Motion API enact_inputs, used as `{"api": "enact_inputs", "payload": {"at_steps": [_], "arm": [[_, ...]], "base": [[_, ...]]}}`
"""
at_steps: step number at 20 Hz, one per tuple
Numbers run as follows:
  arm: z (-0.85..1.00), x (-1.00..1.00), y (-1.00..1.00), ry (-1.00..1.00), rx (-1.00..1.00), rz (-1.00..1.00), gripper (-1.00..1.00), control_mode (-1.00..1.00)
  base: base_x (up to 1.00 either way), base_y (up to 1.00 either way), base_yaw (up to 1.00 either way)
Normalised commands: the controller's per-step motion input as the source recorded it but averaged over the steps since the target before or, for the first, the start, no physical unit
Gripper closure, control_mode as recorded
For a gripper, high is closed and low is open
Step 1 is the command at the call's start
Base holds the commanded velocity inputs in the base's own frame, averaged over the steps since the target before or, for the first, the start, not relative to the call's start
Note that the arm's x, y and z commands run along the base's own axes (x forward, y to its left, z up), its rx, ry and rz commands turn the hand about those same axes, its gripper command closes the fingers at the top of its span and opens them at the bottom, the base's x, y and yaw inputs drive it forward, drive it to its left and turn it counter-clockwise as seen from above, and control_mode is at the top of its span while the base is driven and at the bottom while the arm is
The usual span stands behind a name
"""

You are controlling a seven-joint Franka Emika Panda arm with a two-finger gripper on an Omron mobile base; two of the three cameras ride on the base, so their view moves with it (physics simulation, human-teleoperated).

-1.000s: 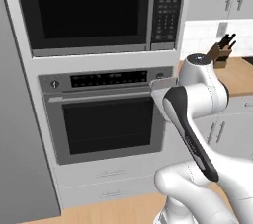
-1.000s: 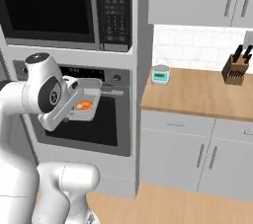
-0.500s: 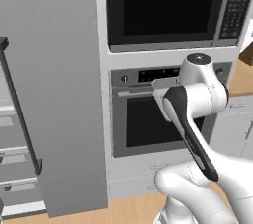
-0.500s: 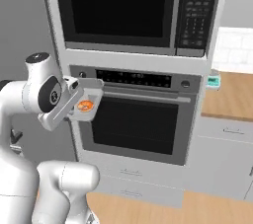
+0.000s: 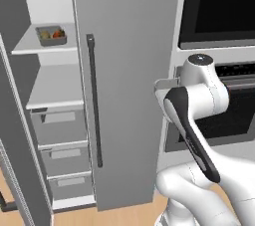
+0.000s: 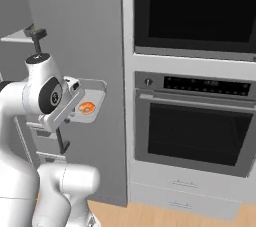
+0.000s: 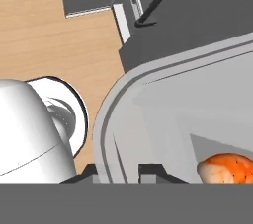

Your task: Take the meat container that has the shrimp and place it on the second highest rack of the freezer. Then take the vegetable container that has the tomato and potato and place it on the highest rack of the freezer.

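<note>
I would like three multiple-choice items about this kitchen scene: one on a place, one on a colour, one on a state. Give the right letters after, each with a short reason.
1. Where is the darker tray with the tomato and potato?
A. on the freezer's top shelf
B. on the floor
C. inside the oven

2. What colour is the small piece in the tray that the gripper holds?
A. green
B. orange
C. blue

3. How is the freezer door?
A. shut
B. removed
C. open

Answers:
1 A: the darker tray sits on the top shelf of the freezer.
2 B: the shrimp in the pale tray is orange; the gripper pinches the rim.
3 C: the white shelves are exposed.
</note>
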Motion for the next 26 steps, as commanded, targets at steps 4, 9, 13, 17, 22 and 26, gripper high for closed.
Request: {"api": "enact_inputs", "payload": {"at_steps": [4,9,13,17,22,26], "arm": [[0.0,0.0,0.0,0.0,0.0,0.0,1.0,1.0],[0.0,0.0,0.0,0.0,0.0,0.0,1.0,1.0],[0.0,0.0,0.0,0.0,0.0,0.0,1.0,1.0],[0.0,0.0,0.0,0.0,0.0,0.0,1.0,1.0],[0.0,0.0,0.0,0.0,0.0,0.0,1.0,1.0],[0.0,0.0,0.0,0.0,0.0,0.0,1.0,1.0]], "base": [[0.0,1.0,0.01],[0.0,0.9,0.1],[0.0,0.29,0.26],[0.06,0.07,0.27],[0.29,0.34,0.22],[0.5,0.39,0.11]]}}
